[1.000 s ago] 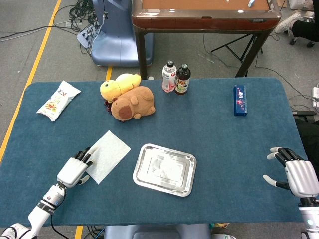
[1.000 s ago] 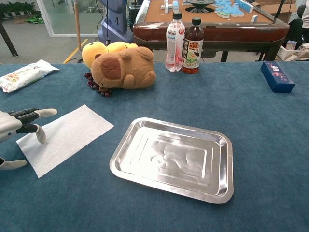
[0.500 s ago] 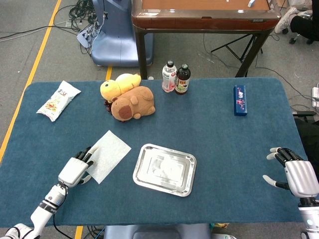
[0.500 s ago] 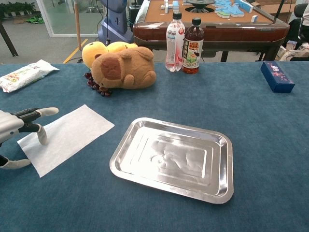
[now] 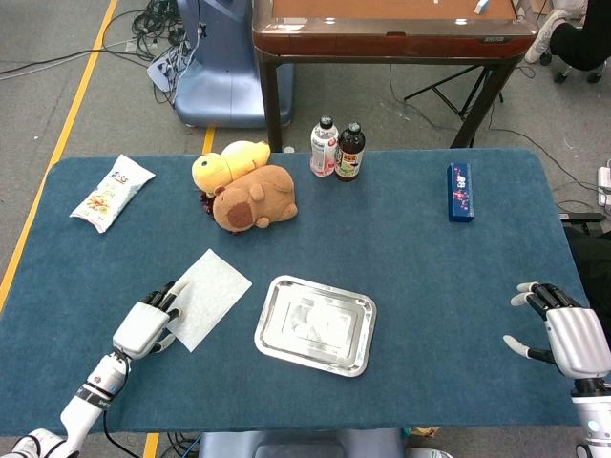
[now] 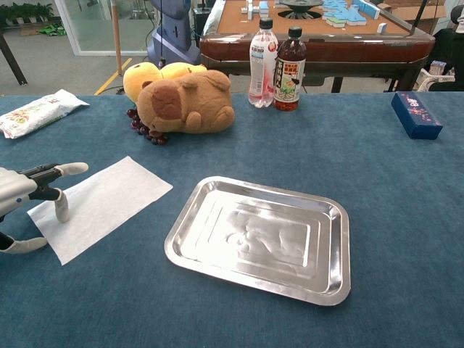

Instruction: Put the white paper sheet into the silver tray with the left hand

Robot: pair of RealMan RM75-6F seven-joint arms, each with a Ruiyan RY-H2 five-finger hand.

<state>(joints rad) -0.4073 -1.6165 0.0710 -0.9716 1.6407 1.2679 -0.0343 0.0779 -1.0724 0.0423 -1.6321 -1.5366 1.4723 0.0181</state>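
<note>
The shallow rectangular silver metal tray [image 5: 315, 325] lies near the middle of the blue cloth-covered surface [image 5: 410, 258] with nothing in it; its embossed bottom shows bare in the chest view [image 6: 261, 238]. The flat white paper sheet [image 5: 205, 297] rests on the surface just to the left of the tray, apart from it, set at a slant. The left hand [image 5: 145, 326] sits at the sheet's near-left edge with its fingers [image 6: 64, 170] spread and reaching over the paper; whether any of them presses on the sheet cannot be told, and nothing is pinched or lifted. The right hand [image 5: 563, 336] rests over the far right edge of the surface, fingers apart, holding nothing. Behind the sheet lie a brown capybara plush toy [image 5: 254, 198] and a yellow plush toy [image 5: 229, 162] touching each other. Two capped bottles stand side by side at the back, a pale pink-labelled bottle [image 5: 324, 147] and a dark-liquid bottle [image 5: 349, 153]. A white printed snack packet [image 5: 112, 192] lies at the far left, and a narrow dark blue box [image 5: 460, 192] at the far right
</note>
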